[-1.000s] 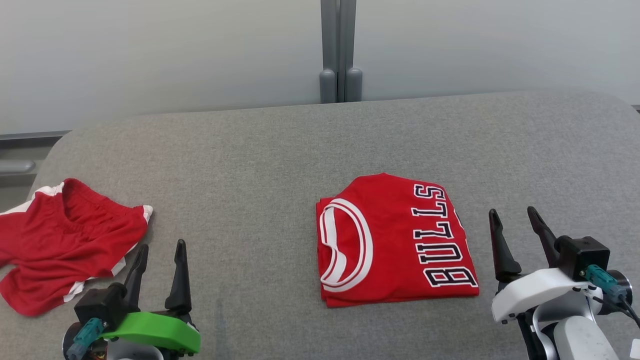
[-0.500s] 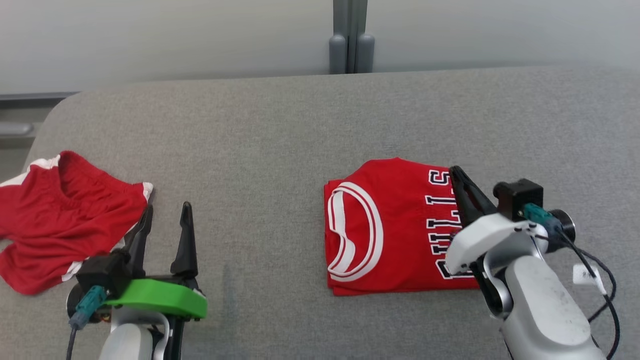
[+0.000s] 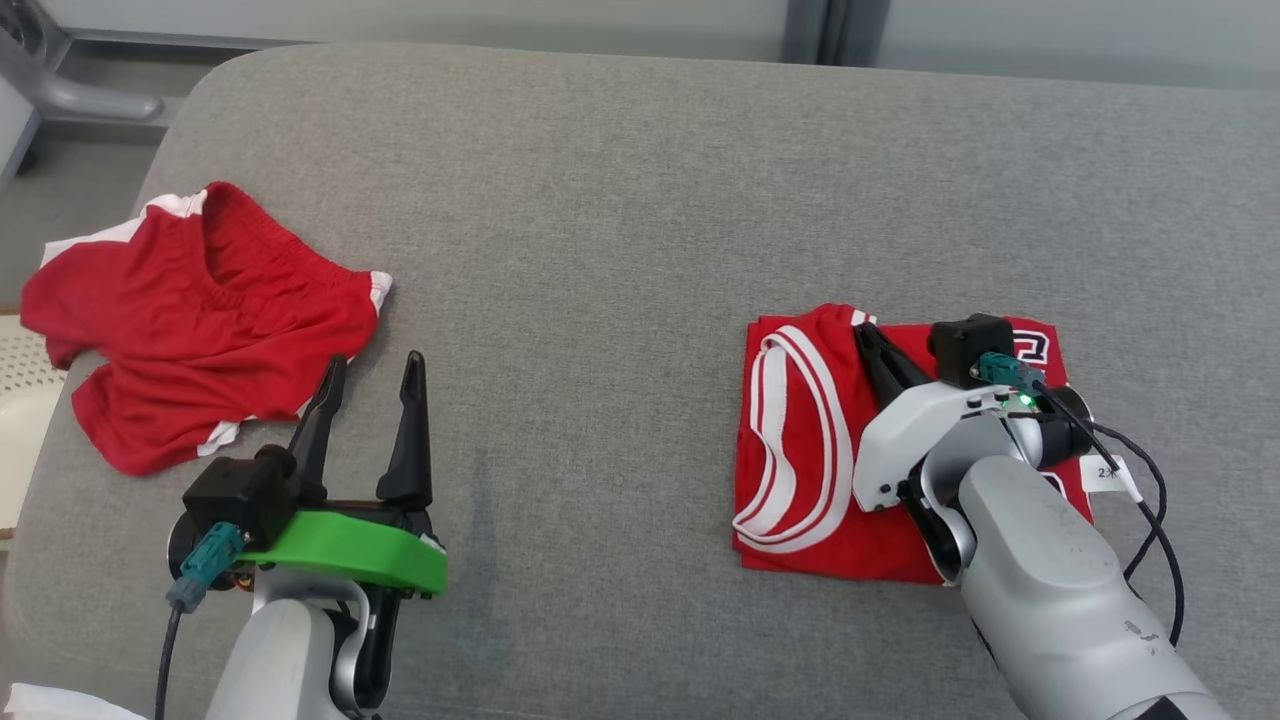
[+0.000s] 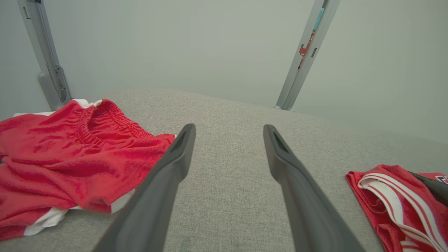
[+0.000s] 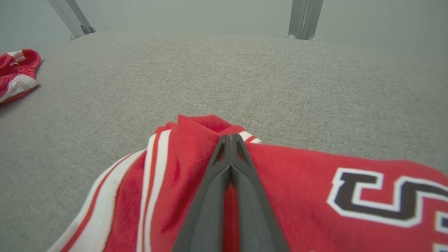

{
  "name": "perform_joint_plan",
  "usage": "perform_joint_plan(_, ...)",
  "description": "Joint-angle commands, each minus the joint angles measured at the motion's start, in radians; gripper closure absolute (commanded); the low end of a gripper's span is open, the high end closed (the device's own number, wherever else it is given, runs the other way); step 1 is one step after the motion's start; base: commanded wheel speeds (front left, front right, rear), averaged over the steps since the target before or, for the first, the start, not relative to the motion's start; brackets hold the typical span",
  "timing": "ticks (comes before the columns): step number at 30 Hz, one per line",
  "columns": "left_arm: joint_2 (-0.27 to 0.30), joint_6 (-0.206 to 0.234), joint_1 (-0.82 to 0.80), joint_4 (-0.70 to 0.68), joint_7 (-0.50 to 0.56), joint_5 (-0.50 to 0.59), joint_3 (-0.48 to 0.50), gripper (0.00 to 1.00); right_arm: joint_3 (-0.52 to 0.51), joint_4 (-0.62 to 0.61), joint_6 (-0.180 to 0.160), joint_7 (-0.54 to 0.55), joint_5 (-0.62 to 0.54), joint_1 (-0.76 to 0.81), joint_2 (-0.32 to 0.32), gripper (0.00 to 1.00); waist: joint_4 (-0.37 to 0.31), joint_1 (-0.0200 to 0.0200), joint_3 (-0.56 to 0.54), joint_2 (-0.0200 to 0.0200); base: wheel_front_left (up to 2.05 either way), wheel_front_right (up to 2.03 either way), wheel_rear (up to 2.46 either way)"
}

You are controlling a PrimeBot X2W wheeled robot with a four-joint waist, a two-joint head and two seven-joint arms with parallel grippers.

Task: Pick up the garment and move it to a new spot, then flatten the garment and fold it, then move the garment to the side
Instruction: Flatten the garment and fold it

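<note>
On grey cushion (image 3: 600, 200): folded jersey (image 3: 800, 565), collar (image 3: 768, 400) pointing left; right claw (image 3: 864, 332) clamped on far edge; left claw (image 3: 372, 362) apart.

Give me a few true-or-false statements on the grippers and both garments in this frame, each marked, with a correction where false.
1. The right gripper is shut on the jersey. True.
2. The left gripper is shut. False: its jaws stand open, with nothing between them.
3. The shorts lie neatly folded. False: they lie crumpled.
4. The jersey and the shorts lie well apart on the grey surface. True.
</note>
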Motion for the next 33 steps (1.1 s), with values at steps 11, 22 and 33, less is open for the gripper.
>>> perform_joint_plan(11,0.017,-0.003,0.001,0.013,-0.003,-0.003,0.000,0.00,-0.036,0.149,-0.001,-0.072,-0.020,-0.066,-0.005,1.00,0.020,0.0000,-0.012,0.0000,0.00,0.00,0.00)
perform_joint_plan(22,0.036,-0.002,0.058,0.025,-0.003,0.005,0.039,0.00,-0.090,-0.204,-0.001,-0.077,-0.016,0.115,-0.003,0.00,-0.094,0.0000,-0.134,0.0000,0.00,0.00,0.00)
perform_joint_plan(33,0.028,0.011,0.114,0.025,-0.003,0.010,0.096,0.00,-0.160,-0.452,-0.001,-0.042,-0.073,0.317,-0.035,0.00,-0.215,0.0000,-0.198,0.0000,0.00,0.00,0.00)
